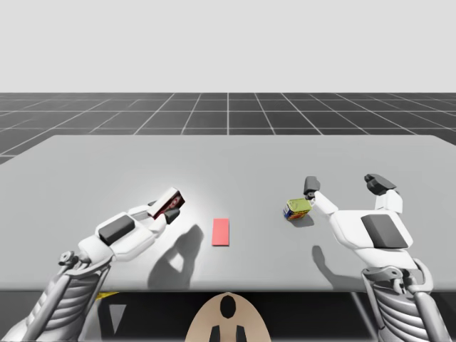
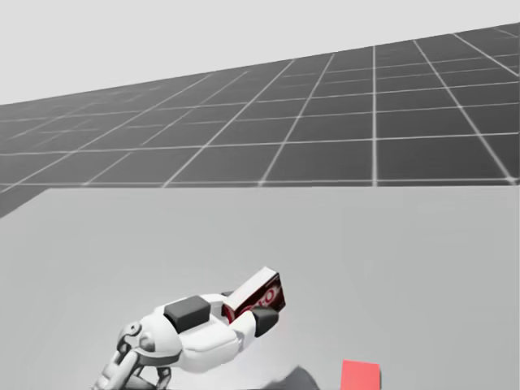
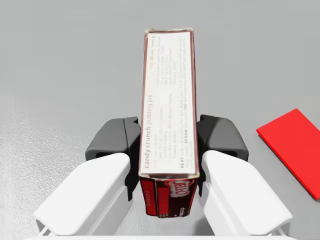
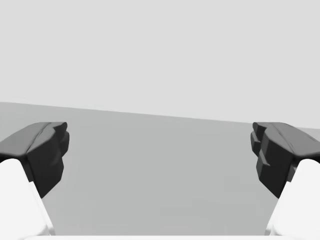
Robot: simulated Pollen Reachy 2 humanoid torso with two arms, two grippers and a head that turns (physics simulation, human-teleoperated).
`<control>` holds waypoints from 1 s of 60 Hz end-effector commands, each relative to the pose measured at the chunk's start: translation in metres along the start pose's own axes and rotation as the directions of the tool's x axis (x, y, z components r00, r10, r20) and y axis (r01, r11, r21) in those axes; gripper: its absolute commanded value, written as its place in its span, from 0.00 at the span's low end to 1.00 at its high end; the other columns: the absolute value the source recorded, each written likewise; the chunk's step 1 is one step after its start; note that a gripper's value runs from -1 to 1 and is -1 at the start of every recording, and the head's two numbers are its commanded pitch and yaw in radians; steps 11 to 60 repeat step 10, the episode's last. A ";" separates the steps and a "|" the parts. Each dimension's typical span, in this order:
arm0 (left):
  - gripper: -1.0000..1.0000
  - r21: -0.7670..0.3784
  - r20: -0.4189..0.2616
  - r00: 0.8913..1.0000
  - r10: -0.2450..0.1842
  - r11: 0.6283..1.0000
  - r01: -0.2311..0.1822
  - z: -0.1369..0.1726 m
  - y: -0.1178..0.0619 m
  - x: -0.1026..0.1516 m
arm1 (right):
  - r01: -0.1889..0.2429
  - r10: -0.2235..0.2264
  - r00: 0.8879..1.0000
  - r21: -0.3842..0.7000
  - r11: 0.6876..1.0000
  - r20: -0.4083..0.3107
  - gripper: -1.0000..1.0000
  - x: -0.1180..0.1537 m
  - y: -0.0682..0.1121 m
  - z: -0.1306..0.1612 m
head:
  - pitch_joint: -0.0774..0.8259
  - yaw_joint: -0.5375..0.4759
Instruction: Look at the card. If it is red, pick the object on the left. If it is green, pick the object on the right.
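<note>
Left wrist view has my left hand (image 3: pixel 170 142) clenched on the dark red box (image 3: pixel 169 100), its long axis running straight ahead out of the grip, beside the red card (image 3: pixel 295 145); my right hand (image 1: pixel 345 184) gapes, released, farther off

Simulated test scene, plain grey table (image 1: pixel 78 167), dark gridded floor (image 1: pixel 228 112) beyond, blank pale backdrop (image 1: pixel 228 43)

White arms (image 1: pixel 139 246), dk-grey panels (image 1: pixel 116 229) + pincer tips (image 4: pixel 45 150); ribbed forearms (image 1: pixel 71 296).
</note>
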 end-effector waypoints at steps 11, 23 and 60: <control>1.00 0.117 0.319 0.934 -0.161 0.985 0.130 0.050 -0.010 0.116 | -0.001 0.001 1.000 0.032 0.999 0.005 0.00 -0.002 -0.001 0.002 | 0.43 0.83; 1.00 0.117 0.319 0.934 -0.161 0.985 0.130 0.050 -0.010 0.116 | -0.001 0.001 1.000 0.032 0.999 0.005 0.00 -0.002 -0.001 0.002 | 0.43 0.83; 1.00 0.117 0.319 0.934 -0.161 0.985 0.130 0.050 -0.010 0.116 | -0.001 0.001 1.000 0.032 0.999 0.005 0.00 -0.002 -0.001 0.002 | 0.43 0.83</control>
